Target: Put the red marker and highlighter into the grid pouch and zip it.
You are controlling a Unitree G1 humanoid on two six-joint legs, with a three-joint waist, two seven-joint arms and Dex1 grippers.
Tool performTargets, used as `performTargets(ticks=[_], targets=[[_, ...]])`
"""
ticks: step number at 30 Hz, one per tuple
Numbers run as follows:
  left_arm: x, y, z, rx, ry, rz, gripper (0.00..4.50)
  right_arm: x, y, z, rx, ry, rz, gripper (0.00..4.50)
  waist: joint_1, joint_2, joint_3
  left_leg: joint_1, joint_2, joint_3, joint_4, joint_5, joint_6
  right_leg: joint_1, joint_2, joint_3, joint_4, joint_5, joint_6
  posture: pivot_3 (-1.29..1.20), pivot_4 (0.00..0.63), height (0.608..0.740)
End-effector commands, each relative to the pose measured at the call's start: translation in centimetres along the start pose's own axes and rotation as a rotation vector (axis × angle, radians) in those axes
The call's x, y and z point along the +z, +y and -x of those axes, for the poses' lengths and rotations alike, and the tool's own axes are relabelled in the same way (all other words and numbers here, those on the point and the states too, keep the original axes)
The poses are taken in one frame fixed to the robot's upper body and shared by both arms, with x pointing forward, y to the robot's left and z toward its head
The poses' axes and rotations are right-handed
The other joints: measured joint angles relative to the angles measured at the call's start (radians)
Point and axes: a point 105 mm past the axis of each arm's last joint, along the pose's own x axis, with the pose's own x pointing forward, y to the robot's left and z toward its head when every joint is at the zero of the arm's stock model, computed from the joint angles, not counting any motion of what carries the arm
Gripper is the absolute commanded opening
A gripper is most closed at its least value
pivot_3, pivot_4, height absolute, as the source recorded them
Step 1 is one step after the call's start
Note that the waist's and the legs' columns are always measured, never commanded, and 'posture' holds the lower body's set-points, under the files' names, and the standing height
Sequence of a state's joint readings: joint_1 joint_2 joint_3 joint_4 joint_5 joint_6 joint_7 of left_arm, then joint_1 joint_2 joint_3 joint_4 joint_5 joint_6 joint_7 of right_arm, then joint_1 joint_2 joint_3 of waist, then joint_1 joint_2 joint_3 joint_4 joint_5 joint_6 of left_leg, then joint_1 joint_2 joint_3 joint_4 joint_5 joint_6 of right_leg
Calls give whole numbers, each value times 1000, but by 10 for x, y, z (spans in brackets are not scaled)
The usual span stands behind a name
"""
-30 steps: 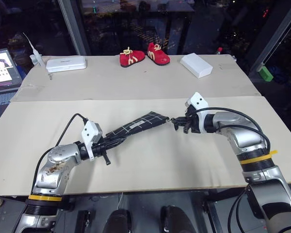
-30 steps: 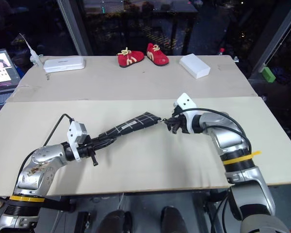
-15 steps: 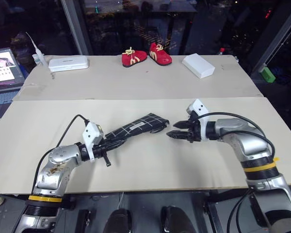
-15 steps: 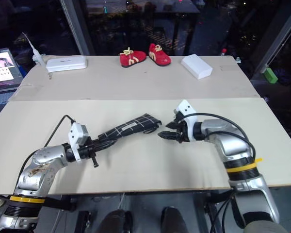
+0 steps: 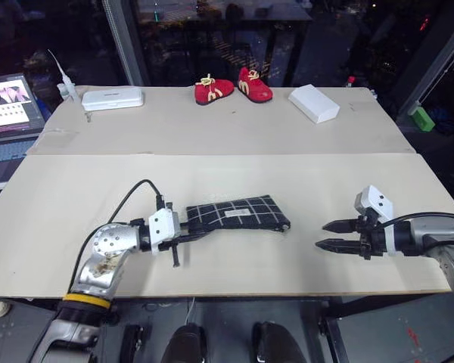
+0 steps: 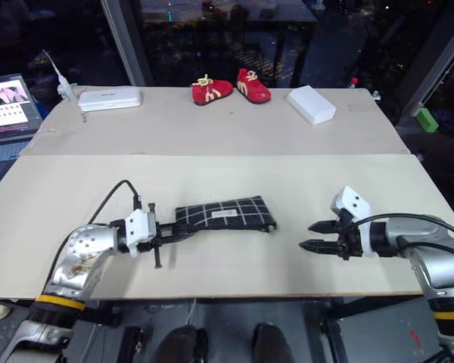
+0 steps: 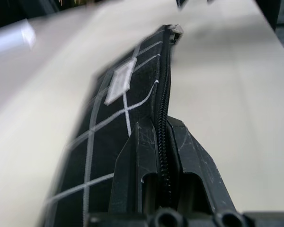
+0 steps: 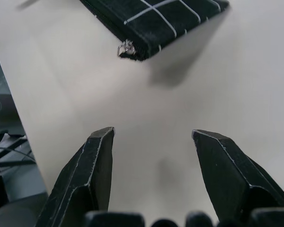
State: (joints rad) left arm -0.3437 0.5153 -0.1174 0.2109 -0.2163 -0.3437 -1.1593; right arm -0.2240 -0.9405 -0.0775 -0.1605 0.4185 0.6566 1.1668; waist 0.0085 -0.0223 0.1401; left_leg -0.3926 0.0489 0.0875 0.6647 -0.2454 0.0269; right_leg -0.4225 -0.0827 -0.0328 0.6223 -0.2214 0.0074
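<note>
Left hand (image 5: 183, 236) is clamped on the grid pouch (image 5: 238, 214) — zipper looks closed, I think. Right hand (image 5: 324, 235) is spread wide, holding nothing, well apart from it.

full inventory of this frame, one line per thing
grid pouch: 1, black with white grid lines, near board, centre, zip end toward the right gripper
baby shoes: 2, red, far board, centre
white box: 1, white, far board, right
white case: 1, white, far board, left
laptop: 1, screen lit, off the table's far left edge
green block: 1, green, beyond the table's right edge
table: 1, beige boards
left gripper: 1, black, shut on the pouch's left end
right gripper: 1, black, open, right of the pouch, apart from it
</note>
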Motion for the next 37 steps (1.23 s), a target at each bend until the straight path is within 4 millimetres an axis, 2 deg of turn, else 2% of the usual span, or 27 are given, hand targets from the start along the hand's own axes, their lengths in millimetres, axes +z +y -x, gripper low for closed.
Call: performTargets(ticks=[1, 3, 4, 9, 13, 18, 20, 23, 24, 26, 32, 37], targets=[[-10, -2, -2, -43, 2, -63, 0, 13, 0, 4, -29, -46, 44, 2937, 0, 0, 0, 1, 0, 0, 0, 0, 0, 1, 0, 1, 0, 0, 0, 0, 150, 740], [-14, -3, -6, -61, -12, -80, 836, 12, 0, 3, -35, -43, 35, 3009, 1, 0, 0, 1, 0, 0, 0, 0, 0, 0, 1, 1, 0, 0, 0, 0, 150, 740], [-15, -4, -8, -75, -20, -75, 1045, 10, 0, 3, -40, -38, 32, 3009, 1, 0, 0, 0, 0, 0, 0, 0, 0, -1, 1, 1, 0, 0, 0, 0, 150, 740], [6, 2, -14, -49, -106, -37, 2916, 7, -1, 7, -50, -26, 22, 3009, 4, 0, 0, -4, 0, 0, 0, 0, 1, -2, 0, -1, 0, 0, 1, 0, 150, 740], [26, 3, -7, 0, -134, 121, 4262, 6, -9, 8, -70, -17, 21, 3009, -1, 0, 0, -3, 0, -1, 1, 0, 1, -1, 0, -1, 0, 0, 1, 0, 150, 740], [39, 16, 10, 151, -153, 382, 4262, 10, -23, 11, -113, -59, 4, 3009, -7, 0, 0, 0, 1, -1, 0, 0, 1, -1, 1, 1, 2, -1, 2, 0, 150, 740], [32, 23, 19, 241, -117, 503, 4262, 11, -31, 10, -145, -83, -7, 3009, -8, 0, 0, 2, 1, -1, 0, 0, 1, 0, 1, 3, 3, -3, 6, 0, 150, 740], [4, 31, 59, 515, 21, 576, 4262, 13, -49, 7, -263, -190, -32, 3009, -15, -1, 0, 3, 1, -1, 0, -1, 1, 1, 4, 7, 2, -3, 6, 0, 150, 740], [-2, 32, 73, 605, 39, 589, 4262, 13, -56, 7, -310, -223, -45, 3009, -19, -1, 0, 3, 1, 0, -1, -1, 1, 1, 4, 9, 2, -3, 5, 0, 150, 740], [-8, 31, 90, 701, 54, 627, 4262, 12, -63, 6, -353, -252, -75, 3009, -24, -1, 0, 3, 1, 0, -2, -1, 1, -1, 6, 13, 2, -1, 2, 0, 150, 740], [-21, 33, 112, 901, 58, 712, 4262, 1, -79, 3, -442, -243, -87, 3009, -1, -1, 0, 4, -1, 2, -3, 0, 0, 1, 5, 20, 2, -1, 3, 0, 150, 740], [-24, 34, 111, 924, 64, 714, 4262, -2, -85, -1, -469, -238, -95, 3009, 0, -1, 0, 3, -1, 2, -3, 0, 0, 0, 7, 20, 2, -1, 2, 0, 150, 740]])
